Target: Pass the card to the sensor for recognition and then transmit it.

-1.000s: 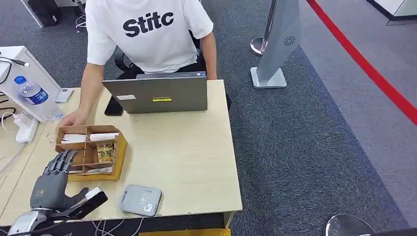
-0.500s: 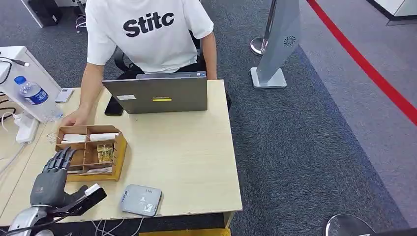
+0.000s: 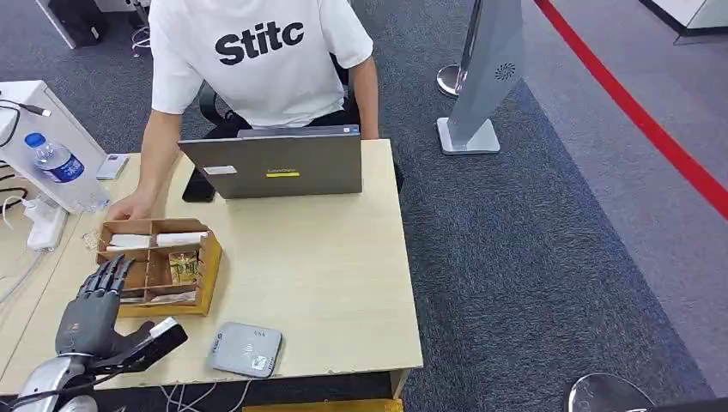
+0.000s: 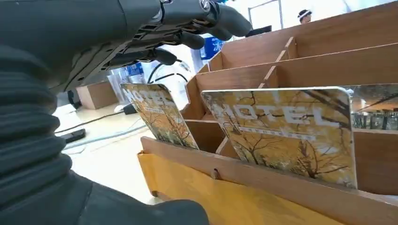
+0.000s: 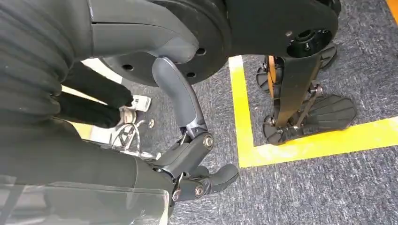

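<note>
While its fingers stretch flat and apart toward the box, the left robot hand hovers over the near left of the pale wooden desk, holding nothing. Two yellow hotel cards stand upright in separate compartments of the partitioned wooden box, below and beside the fingers. One rounded grey card sensor lies beside the thumb, near the desk's front edge. Behind the box stand a grey laptop and a seated person. Hanging over grey carpet, the right robot hand has loosely curled fingers around nothing.
</note>
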`<state>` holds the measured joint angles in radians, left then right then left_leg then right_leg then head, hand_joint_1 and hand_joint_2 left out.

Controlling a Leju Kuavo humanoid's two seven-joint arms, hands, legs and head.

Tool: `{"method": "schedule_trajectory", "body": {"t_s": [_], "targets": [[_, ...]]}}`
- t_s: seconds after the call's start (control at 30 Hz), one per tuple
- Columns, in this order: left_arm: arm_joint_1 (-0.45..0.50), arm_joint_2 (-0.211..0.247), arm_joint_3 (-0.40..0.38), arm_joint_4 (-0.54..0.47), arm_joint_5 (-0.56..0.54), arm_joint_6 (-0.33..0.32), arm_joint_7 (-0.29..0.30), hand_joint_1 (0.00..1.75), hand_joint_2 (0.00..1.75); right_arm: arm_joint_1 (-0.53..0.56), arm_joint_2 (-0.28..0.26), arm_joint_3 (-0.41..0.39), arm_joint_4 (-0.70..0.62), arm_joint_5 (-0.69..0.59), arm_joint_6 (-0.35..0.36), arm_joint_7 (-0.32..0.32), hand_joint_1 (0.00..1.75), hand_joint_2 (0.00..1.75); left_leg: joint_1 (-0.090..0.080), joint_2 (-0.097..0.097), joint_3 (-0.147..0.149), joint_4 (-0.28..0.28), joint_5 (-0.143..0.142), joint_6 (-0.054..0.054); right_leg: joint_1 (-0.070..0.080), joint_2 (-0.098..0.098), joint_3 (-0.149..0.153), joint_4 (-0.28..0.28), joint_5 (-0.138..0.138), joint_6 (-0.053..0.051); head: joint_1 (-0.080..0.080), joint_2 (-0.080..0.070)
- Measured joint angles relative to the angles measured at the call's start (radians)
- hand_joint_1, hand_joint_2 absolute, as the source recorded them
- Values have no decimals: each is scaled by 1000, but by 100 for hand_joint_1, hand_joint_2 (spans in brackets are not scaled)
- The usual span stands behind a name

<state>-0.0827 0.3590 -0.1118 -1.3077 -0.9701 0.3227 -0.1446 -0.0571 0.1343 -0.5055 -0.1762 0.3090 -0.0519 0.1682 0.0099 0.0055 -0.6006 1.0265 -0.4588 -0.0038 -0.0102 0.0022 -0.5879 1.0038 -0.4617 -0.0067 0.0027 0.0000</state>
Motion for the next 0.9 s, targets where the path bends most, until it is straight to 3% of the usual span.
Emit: {"method": "schedule_trajectory", "body": {"t_s": [0.33, 0.9], "targets": [[-20, -19, -6, 11, -15, -6, -10, 0, 175, -1, 0, 0, 0, 3, 2, -2, 0, 175, 0, 0, 0, 0, 0, 0, 0, 0, 0, 0, 0, 0, 0, 0], [-23, 21, -42, 11, -35, -18, -38, 0, 175, -1, 0, -11, 0, 20, 4, -10, 0, 175, 0, 0, 0, 0, 0, 0, 0, 0, 0, 0, 0, 0, 0, 0]]}}
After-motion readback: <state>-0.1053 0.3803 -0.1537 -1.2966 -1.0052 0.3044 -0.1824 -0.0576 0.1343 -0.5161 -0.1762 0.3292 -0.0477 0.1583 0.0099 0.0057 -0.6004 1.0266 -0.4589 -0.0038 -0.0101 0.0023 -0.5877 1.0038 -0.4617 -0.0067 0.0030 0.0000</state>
